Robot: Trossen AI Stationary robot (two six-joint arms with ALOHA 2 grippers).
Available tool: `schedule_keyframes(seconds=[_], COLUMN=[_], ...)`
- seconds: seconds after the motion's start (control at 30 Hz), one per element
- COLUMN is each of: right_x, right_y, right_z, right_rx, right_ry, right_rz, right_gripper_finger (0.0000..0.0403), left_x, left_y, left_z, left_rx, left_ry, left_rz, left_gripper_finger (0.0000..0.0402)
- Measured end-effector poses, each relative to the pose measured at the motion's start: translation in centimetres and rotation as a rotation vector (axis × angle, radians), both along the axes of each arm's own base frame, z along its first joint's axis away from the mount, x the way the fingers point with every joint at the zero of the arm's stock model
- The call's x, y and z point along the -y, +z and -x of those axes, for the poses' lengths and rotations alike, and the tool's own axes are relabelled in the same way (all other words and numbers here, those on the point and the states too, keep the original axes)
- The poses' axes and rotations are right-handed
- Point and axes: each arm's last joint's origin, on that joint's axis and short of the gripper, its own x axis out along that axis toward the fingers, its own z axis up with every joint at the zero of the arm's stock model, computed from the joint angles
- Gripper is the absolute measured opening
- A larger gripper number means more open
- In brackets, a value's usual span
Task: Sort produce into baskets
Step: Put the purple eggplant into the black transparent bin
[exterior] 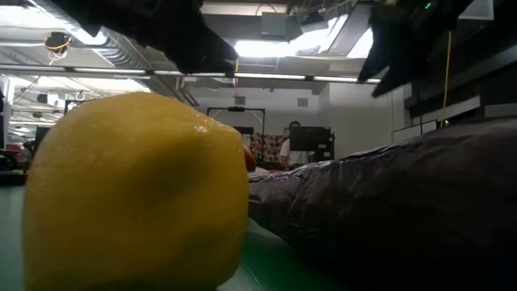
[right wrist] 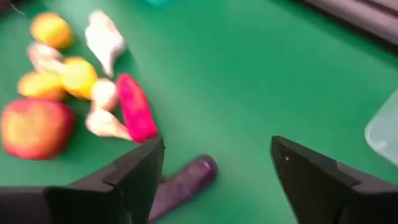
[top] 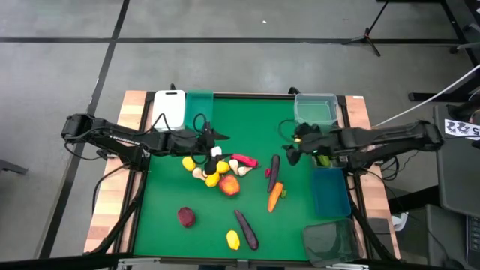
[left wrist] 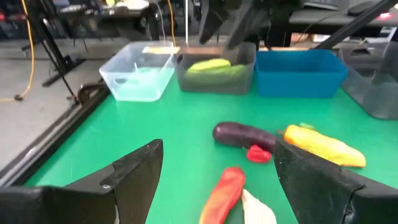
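Note:
The produce lies mid-table: lemons (top: 212, 178), garlic bulbs (top: 198, 172), a red apple (top: 229, 186), a red chili (top: 244, 160), an eggplant (top: 274, 166) and a carrot (top: 275, 195). My left gripper (top: 216, 138) hangs open above the pile's far left side, with the chili (left wrist: 224, 191) and a garlic bulb (left wrist: 258, 209) below it. My right gripper (top: 288, 150) is open in the air, right of the eggplant (right wrist: 183, 180). Cucumbers (left wrist: 214, 66) lie in the dark grey basket (left wrist: 216, 79), between the clear basket (left wrist: 138, 78) and the blue one (left wrist: 298, 73).
White (top: 170, 109) and teal (top: 199, 105) baskets stand at the far left, and a grey translucent one (top: 330, 240) at the near right. Near the front lie a dark red apple (top: 186, 217), a lemon (top: 233, 239) and a second eggplant (top: 246, 229).

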Motion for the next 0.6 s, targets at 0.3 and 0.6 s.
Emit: schedule_keyframes(seconds=[0.3, 0.6], right_x=[-0.6, -0.9], right_y=[-6.4, -8.6], right_z=[-4.0, -5.7], right_rx=[-0.200, -0.171], right_ry=[-0.133, -0.224], right_rz=[-0.159, -0.278], right_gripper_finger=[0.0293, 0.0293], left_x=[0.0, 0.0], left_y=[-0.1, 0.0], left_z=[0.0, 0.0], left_rx=[-0.003, -0.001], left_ry=[0.004, 0.005], left_rz=[0.013, 0.014], left_gripper_finger=[0.0301, 0.0301])
